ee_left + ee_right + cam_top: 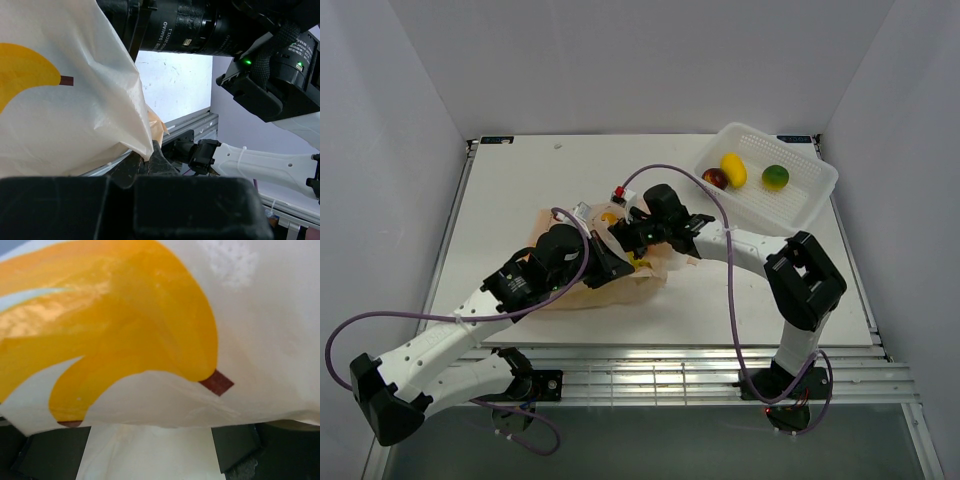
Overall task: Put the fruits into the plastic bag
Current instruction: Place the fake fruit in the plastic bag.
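Risk 1: the thin film of the plastic bag [642, 286] may slip from the left gripper [149, 161], which pinches only a narrow fold of its edge; a tug from the other arm would likely let the mouth collapse. Risk 2: the right gripper [625, 236] sits among the bag's folds, and film drapes across its wrist view. Its fingers show at the lower corners there, spread apart and gripping nothing, so pulling back could snag the film or drag the bag over the table [520, 190]. Risk 3: both wrists crowd one spot, so a swing by either invites a knock. Fruits seen: dark-red piece [715, 178], yellow piece [733, 169] and green piece [775, 177], all in the white basket [812, 190] at far right, well apart from the bag. Yellow patch [640, 263] at the bag: fruit or print, cannot tell. Pose: the left arm stretches diagonally from near-left, wrist raised at the bag's left side. The right arm folds at the elbow near the right edge, forearm reaching left over the bag's far side
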